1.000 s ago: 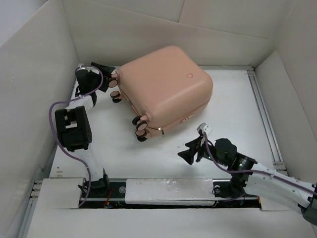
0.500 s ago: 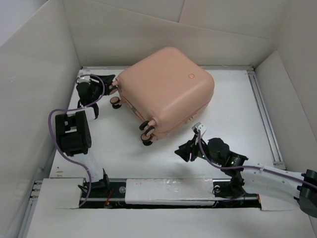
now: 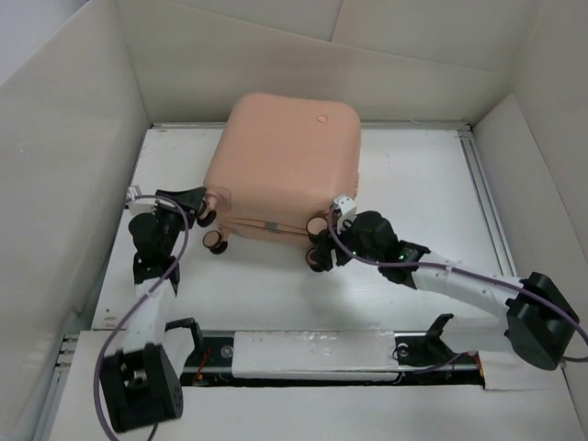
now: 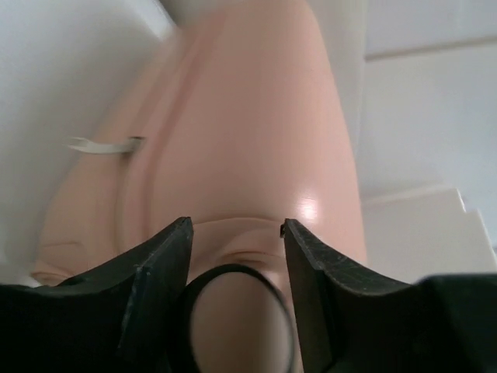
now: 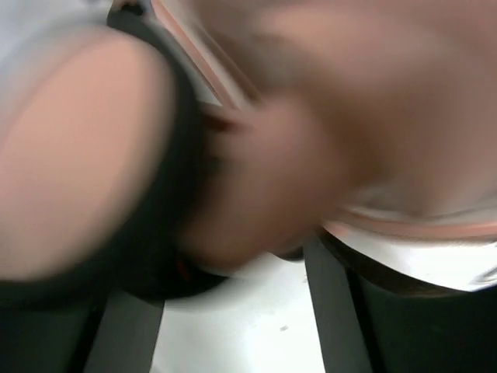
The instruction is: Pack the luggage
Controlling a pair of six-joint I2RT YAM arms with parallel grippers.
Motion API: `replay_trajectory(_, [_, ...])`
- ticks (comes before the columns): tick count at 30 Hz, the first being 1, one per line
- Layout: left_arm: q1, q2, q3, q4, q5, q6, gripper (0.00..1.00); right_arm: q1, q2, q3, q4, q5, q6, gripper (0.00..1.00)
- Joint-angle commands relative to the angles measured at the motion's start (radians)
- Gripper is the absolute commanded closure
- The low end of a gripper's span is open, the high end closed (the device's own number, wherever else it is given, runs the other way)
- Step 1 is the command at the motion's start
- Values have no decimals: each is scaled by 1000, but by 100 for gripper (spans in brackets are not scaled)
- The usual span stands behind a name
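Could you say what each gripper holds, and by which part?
The left gripper seems to pinch a caster wheel of the peach-pink hard-shell suitcase; the right gripper: too blurred to tell.

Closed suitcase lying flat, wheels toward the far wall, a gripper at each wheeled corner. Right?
No: the wheels of the luggage face the near edge, as the top external view shows. It is closed and flat, with the left gripper and right gripper at its wheeled corners.

Light is bright and even with soft shadows, the right wrist view is badly blurred, and the luggage [image 4: 248, 132] shows small glare toward 4 o'clock in the left wrist view.
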Motion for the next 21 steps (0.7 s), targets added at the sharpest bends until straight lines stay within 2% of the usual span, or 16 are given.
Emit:
replay_trajectory(1, [-32,-195,60,-178,122,134,100,-50,-40,75,105,46,-62,30])
replay_trajectory(2, [-32,-222,121,-249,112,169,100,-37,-108,12,105,78,-46,37])
replay_trajectory(3, [-32,-223,121,-281,112,169,100,-37,-109,-29,105,89,-34,38])
replay_trajectory(4, [-32,-223,182,-308,112,197,100,-28,-193,-75,129,101,-19,51])
replay_trajectory(7, [-32,-203,241,-367,121,218,100,-37,-320,-247,200,174,32,65])
replay_trajectory(9, [-32,-203,241,-356,121,208,100,-86,-413,-292,214,185,41,65])
replay_trajectory(12, [-32,-203,206,-367,108,220,100,-157,-418,-281,214,167,29,60])
replay_trajectory(13, [-32,-213,194,-382,93,235,100,-213,-396,-268,203,132,12,56])
replay_trajectory(14, [-32,-227,194,-409,79,253,100,-242,-367,-229,182,119,3,47])
replay_trajectory(15, [-32,-236,203,-446,61,276,94,-270,-302,-208,171,119,3,42])
replay_trajectory(16, [-32,-249,213,-506,12,318,79,-321,-269,-191,171,106,-6,38])
replay_trajectory(19, [-32,-298,200,-552,-16,355,25,-384,-177,-151,224,14,-51,26])
replay_trajectory(21, [-32,-318,186,-561,-16,382,15,-440,-131,-125,269,-86,-86,23])
